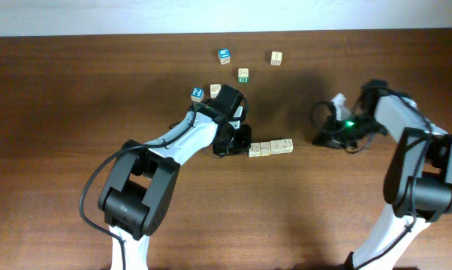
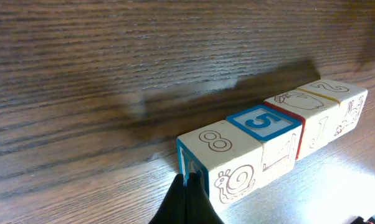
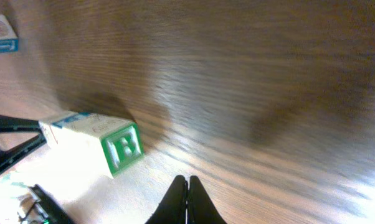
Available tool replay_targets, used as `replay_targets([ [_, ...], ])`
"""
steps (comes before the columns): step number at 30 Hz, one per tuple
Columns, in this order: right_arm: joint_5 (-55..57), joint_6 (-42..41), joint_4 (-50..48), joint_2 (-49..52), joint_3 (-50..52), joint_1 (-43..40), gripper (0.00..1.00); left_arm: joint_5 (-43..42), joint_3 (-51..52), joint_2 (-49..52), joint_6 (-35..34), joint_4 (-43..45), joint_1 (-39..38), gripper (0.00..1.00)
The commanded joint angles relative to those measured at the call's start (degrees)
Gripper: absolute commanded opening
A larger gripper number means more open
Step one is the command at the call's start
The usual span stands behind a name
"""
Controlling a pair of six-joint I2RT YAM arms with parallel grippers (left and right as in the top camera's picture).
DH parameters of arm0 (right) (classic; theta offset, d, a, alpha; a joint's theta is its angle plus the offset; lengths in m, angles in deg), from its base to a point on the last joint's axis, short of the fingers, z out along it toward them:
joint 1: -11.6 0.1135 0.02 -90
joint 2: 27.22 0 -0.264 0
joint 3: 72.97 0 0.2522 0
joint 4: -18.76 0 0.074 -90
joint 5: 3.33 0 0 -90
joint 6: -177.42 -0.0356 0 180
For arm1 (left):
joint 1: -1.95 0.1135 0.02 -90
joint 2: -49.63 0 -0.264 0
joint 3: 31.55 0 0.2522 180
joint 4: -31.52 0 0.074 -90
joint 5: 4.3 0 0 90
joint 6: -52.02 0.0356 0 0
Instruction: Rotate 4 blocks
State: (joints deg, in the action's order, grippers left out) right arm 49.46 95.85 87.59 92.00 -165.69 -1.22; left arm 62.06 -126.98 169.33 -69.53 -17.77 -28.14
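Four pale wooden blocks lie end to end in a row (image 1: 271, 148) at the table's middle. In the left wrist view they run from the "8" block with a snail side (image 2: 220, 163), through the blue "5" block (image 2: 265, 130) and a third block (image 2: 306, 115), to the far one (image 2: 343, 99). My left gripper (image 2: 187, 186) is shut, its tips against the near end face of the "8" block; it shows as the left gripper (image 1: 241, 147) at the row's left end. The row's other end shows a green "B" (image 3: 124, 148). My right gripper (image 3: 187, 182) is shut and empty, a short way off.
Loose cubes stand behind the row: a blue-topped one (image 1: 224, 55), one with a dark green side (image 1: 243, 74), a pale one (image 1: 276, 58), another blue-topped one (image 1: 197, 94) and a pale one (image 1: 215, 91). The right arm's wrist and cables (image 1: 346, 124) sit right of the row.
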Motion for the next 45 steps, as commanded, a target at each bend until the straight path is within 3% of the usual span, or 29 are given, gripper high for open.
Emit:
replay_targets([
  [1,-6.43,7.52,0.63,0.44,2.12,-1.14,0.04,-0.96,-1.33,0.5,-0.11,0.13,-0.11,0.0],
  [5,-13.07,9.38,-4.55,0.44,6.47,-0.94,0.04,-0.79,-1.33,0.5,-0.11,0.17,-0.11,0.0],
  [13,-11.61,6.08,-11.19,0.44,6.82,4.31,0.04,-0.79,-1.33,0.5,-0.11,0.37,-0.13,0.0],
  [31,-10.25,4.79,-8.98,1.18,8.31,5.75,0.04,-0.79,-1.33,0.5,-0.11,0.39,-0.13,0.0],
  [35,-17.11,4.81,-8.96,1.16,8.28,5.75,0.04,-0.81,-1.33,0.5,-0.11,0.39,-0.13,0.0],
  [45,-19.17,4.83,-5.38,-3.37,8.24,5.81,0.04,-0.79,-1.33,0.5,-0.11,0.57,-0.13,0.0],
])
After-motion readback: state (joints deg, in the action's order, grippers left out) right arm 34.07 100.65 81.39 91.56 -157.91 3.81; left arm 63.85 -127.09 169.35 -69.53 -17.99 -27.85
